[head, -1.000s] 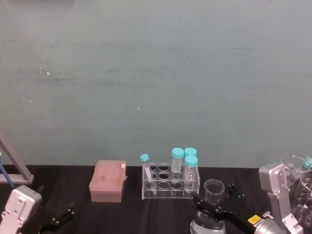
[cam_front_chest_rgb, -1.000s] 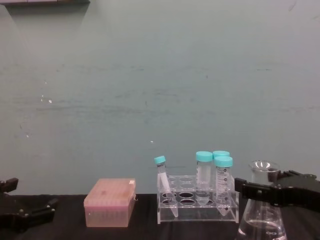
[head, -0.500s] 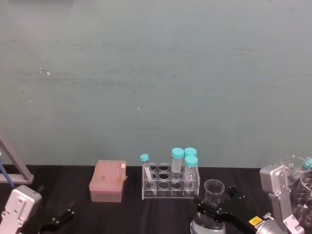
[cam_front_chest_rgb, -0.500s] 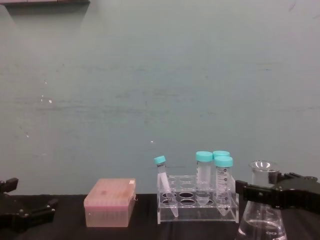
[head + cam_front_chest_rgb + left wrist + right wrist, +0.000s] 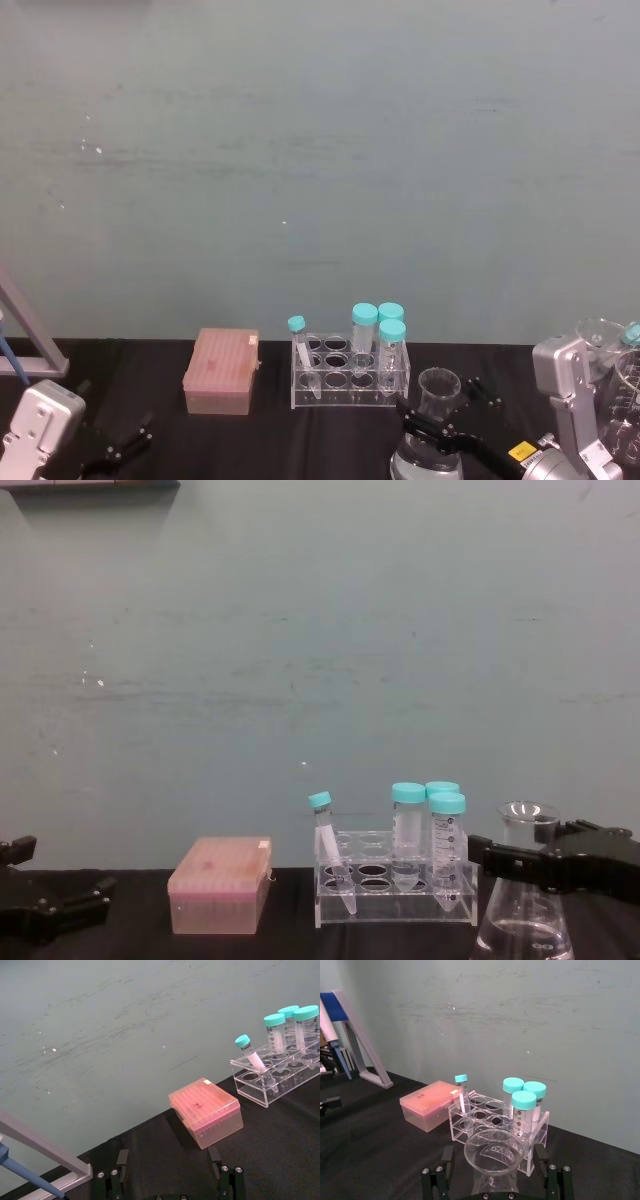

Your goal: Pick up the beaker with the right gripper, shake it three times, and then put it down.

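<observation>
The beaker [image 5: 524,920] is a clear conical flask with a little liquid in its base, standing at the right of the black table [image 5: 290,935]. In the head view, the beaker [image 5: 437,388] is just to the right of the tube rack. My right gripper [image 5: 532,848] reaches around its neck. In the right wrist view, the fingers [image 5: 447,1156] stand apart on either side of the flared rim of the beaker [image 5: 493,1146], with a gap on each side. My left gripper [image 5: 168,1161] rests low at the table's left, open and holding nothing.
A clear rack [image 5: 395,892] with several teal-capped tubes [image 5: 446,825] stands just left of the flask. A pink tip box [image 5: 220,885] lies farther left. More glassware [image 5: 612,345] sits at the right edge. A slanted grey stand [image 5: 25,340] is at the far left.
The right gripper dipped slightly at the flask's neck and came back up. The beaker and the left arm have not moved.
</observation>
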You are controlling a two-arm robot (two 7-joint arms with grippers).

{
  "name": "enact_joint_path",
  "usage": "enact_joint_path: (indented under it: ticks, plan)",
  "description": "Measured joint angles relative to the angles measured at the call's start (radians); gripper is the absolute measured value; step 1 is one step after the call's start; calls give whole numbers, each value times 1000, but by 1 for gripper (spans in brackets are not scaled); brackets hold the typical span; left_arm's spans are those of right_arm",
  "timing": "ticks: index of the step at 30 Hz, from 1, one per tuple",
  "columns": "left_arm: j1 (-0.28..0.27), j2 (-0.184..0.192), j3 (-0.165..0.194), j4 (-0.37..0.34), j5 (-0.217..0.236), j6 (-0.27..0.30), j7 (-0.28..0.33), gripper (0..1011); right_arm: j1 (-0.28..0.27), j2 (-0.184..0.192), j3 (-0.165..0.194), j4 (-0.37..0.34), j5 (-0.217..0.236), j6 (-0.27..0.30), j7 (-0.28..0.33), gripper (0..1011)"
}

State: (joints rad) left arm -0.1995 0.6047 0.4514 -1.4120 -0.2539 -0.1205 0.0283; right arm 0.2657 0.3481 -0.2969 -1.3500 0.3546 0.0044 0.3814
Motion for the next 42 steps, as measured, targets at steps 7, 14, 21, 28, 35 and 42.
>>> enact_joint_path:
  ticks: [7,14,21,28,35,42]
  plan:
    - [0,0,0,0,0,0,0,1000,0,0,0,0,1,2,0,1000]
    - [0,0,0,0,0,0,0,1000,0,1,0,0,2,4,0,924]
    - [0,0,0,0,0,0,0,1000,0,1,0,-1,3,6,0,726]
    - [0,0,0,0,0,0,0,1000,1,1,0,-1,3,6,1,508]
    - [0,0,0,0,0,0,0,1000,1,1,0,-1,3,6,0,451]
    - [0,0,0,0,0,0,0,1000,1,1,0,-1,3,7,0,450]
